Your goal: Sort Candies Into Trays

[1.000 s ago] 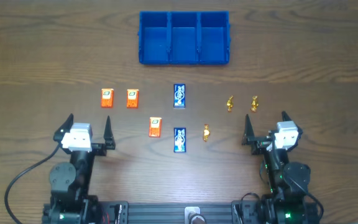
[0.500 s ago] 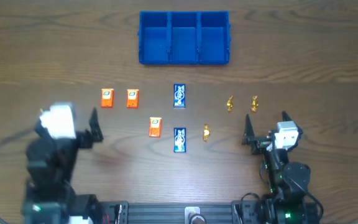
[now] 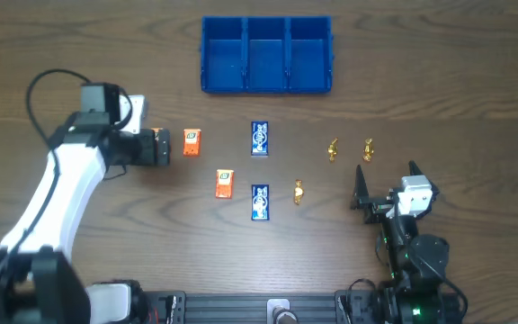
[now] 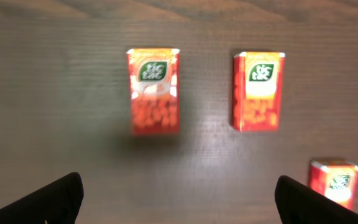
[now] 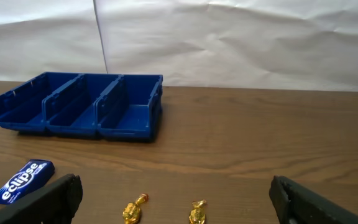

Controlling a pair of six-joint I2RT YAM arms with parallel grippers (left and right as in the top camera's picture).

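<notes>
left tool [image 4: 176, 186] spread wide, holding nothing, above leftmost orange plastic mint box [image 4: 154, 90] on brown wooden table [image 3: 79, 54] | second orange mint box [image 4: 258, 90] just beside it | right tool [image 3: 386, 184] wide apart, empty, near gold-wrapped candies [image 3: 333, 149] | blue three-compartment plastic tray [image 3: 266, 87] well beyond

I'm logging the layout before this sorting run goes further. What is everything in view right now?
tray: one, blue, three empty compartments, far middle of the table
orange boxes: three, orange, left of centre
blue packs: two, blue, centre, one nearer the arms
gold candies: three, gold, right of centre
table: one, brown wood
backdrop: one, white, behind the table
left gripper: jaws open, above the table by the orange boxes
right gripper: jaws open, near its base
</notes>
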